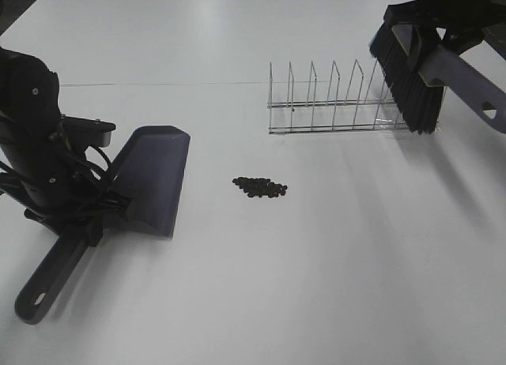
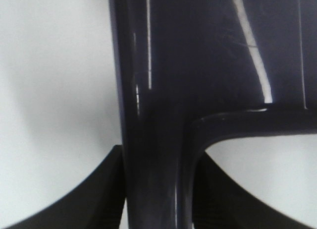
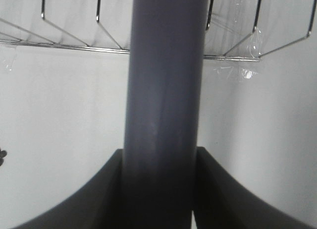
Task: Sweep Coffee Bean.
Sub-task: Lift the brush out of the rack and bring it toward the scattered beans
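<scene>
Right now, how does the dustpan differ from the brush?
The dustpan rests on the table, left; the brush is held above the table at the end of the wire rack, right. The dustpan is a broad smooth scoop; the brush is a narrow block of black bristles. Shared: greyish handles, clamped in the left tool and right tool.

The exterior high camera looks steeply down over the whole white counter (image 1: 316, 286), with both arms in view. The left wrist camera sits tight against the dustpan (image 2: 153, 140), looking along its handle. The right wrist camera is just as close to the brush (image 3: 166, 90) handle, facing the wire rack (image 3: 74, 44); all three also appear in the high view.
</scene>
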